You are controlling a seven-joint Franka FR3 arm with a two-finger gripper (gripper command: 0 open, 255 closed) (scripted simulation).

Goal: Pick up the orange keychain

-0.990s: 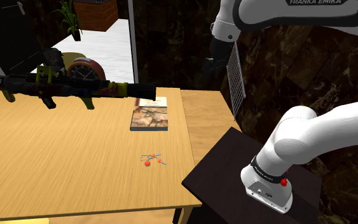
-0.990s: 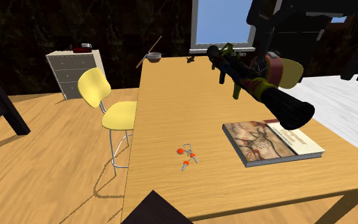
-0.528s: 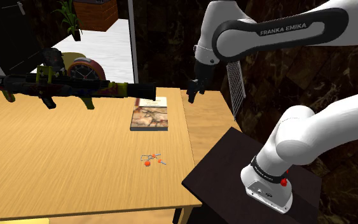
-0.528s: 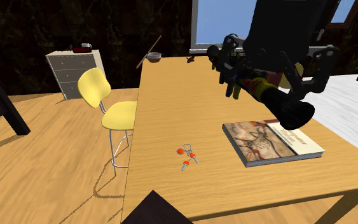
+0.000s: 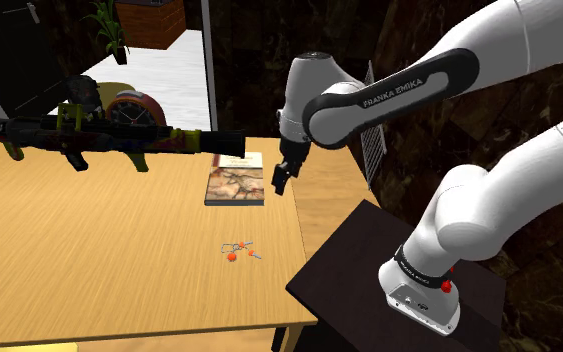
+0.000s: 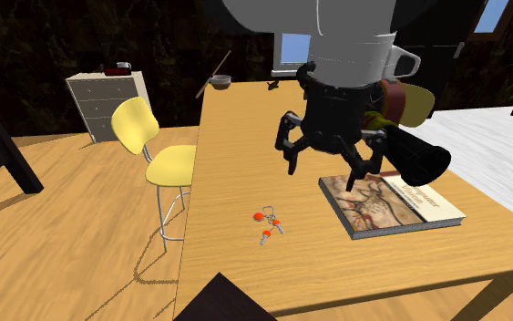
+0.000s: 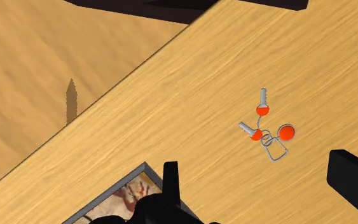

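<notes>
Orange keychain (image 7: 269,130), keys (image 7: 262,100) toward the stand (image 5: 361,250)

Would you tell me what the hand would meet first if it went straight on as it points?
Most likely the bare table top, between the book and the orange keychain; the hand points down, though depth is unclear.
</notes>
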